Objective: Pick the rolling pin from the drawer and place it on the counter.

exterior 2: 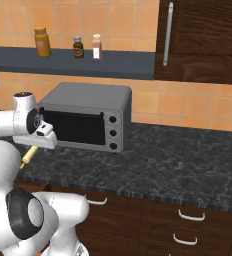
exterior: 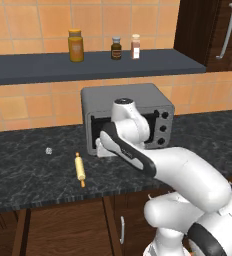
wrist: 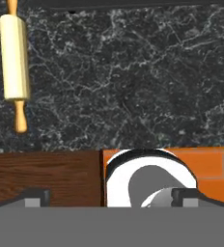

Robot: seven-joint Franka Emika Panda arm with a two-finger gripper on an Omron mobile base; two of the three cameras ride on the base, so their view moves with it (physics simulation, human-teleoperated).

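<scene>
counter (exterior: 18, 170): black-grey speckled stone slab running the width of both base views, its thick front edge above dark cabinets
toaster oven (exterior: 130, 107): grey box at the back of the counter, near the middle, just behind the arm's wrist
rolling pin (exterior: 80, 169): lies flat on the counter, between the front edge and the oven's left front corner, touching neither; task looks done, judged from where it rests
pin's long axis: runs front to back across the counter, one orange-tan handle toward the front edge
gripper (wrist: 109, 198): empty; fingertips (wrist: 34, 198) stand well apart, nothing between them
pin from gripper: off to the arm's left in the left base view, well apart
in the way: nothing between pin and hand; the oven stands close behind
small pale ball (exterior: 48, 150): on the counter left of the pin, apart from it
</scene>
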